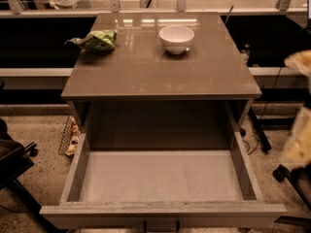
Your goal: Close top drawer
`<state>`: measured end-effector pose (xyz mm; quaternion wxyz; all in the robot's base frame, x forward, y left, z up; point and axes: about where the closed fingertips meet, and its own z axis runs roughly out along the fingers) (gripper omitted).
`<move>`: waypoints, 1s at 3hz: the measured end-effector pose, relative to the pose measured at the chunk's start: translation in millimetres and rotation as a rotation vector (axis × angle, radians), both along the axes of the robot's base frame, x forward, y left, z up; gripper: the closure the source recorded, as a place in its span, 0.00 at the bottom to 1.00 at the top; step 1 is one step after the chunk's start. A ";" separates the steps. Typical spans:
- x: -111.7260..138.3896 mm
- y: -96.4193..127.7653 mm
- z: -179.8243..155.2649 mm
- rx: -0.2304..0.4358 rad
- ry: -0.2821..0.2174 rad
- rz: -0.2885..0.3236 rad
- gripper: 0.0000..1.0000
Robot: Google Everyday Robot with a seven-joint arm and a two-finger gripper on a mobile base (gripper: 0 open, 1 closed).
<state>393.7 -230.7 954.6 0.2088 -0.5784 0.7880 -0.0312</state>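
You are not seeing the gripper as such. At the right edge two pale shapes, one upper [300,62] and one lower [299,147], are smearing into blur and being cut off, so you cannot tell what they are. Down-left of that blur, the bottom edge is clipping the top drawer [160,208] front and its handle [161,225]. Far across from the blur, the drawer's side is partly hiding a wire basket [68,137], whose contents are reading too small to tell.
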 end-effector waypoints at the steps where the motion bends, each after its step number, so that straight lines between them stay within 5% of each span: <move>1: -42.2 -23.5 -64.8 0.058 -0.060 0.004 0.00; 2: -76.3 -39.5 -125.9 0.134 -0.059 -0.013 0.00; 3: -131.1 -53.3 -197.9 0.199 -0.021 -0.017 0.26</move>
